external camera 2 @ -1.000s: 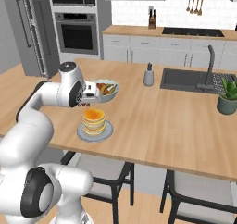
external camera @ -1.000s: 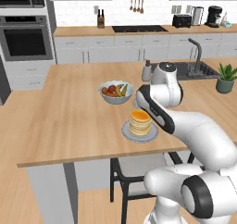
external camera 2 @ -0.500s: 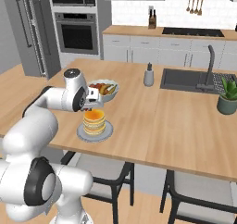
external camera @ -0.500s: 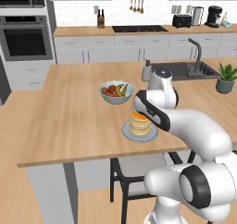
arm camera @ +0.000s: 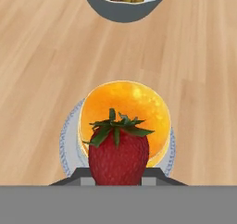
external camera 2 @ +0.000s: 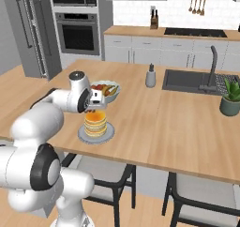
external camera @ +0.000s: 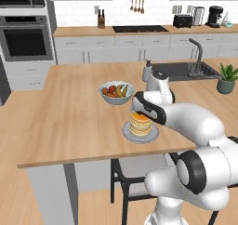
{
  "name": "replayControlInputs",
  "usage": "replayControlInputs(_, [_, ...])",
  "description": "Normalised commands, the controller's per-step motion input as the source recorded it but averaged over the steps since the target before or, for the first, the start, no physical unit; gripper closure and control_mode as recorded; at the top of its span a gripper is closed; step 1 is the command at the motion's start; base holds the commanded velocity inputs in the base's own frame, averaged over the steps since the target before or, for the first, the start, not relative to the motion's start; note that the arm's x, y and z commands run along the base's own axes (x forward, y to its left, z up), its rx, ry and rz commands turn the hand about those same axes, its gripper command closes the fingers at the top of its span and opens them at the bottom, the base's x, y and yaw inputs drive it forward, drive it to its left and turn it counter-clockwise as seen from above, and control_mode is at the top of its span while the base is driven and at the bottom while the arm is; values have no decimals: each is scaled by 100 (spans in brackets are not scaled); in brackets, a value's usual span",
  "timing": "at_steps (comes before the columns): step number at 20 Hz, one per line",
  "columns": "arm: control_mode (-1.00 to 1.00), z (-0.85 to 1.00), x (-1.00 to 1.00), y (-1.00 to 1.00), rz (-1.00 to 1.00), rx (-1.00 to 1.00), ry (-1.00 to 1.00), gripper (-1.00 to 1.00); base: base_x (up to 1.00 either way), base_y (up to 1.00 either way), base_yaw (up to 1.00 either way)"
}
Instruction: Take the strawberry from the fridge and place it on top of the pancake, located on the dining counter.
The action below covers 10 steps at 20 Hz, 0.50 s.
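A light-wood dining counter (external camera: 69, 122) holds a grey plate (arm camera: 67, 142) with the pancake (arm camera: 134, 102). Directly above the pancake, the gripper (arm camera: 119, 174) is partly closed around the strawberry (arm camera: 119, 160). A fruit bowl (external camera: 116, 93) sits just behind the pancake.

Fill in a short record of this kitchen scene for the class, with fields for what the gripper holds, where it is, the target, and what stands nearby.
held item: strawberry, red with green leaves, between the fingers
gripper: shut on the strawberry, over the pancake
target: pancake stack with orange syrup top, on a round grey plate
surface: dining counter, light wood
nearby: fruit bowl just beyond the plate
task stage: strawberry not yet released onto the pancake
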Motion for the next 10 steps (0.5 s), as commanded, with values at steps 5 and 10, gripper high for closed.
replayControlInputs(5, [-100,-9,10,0,0,0,0,100,0,0,0])
replayControlInputs(10, [-100,-21,0,0,0,0,0,100,0,0,0])
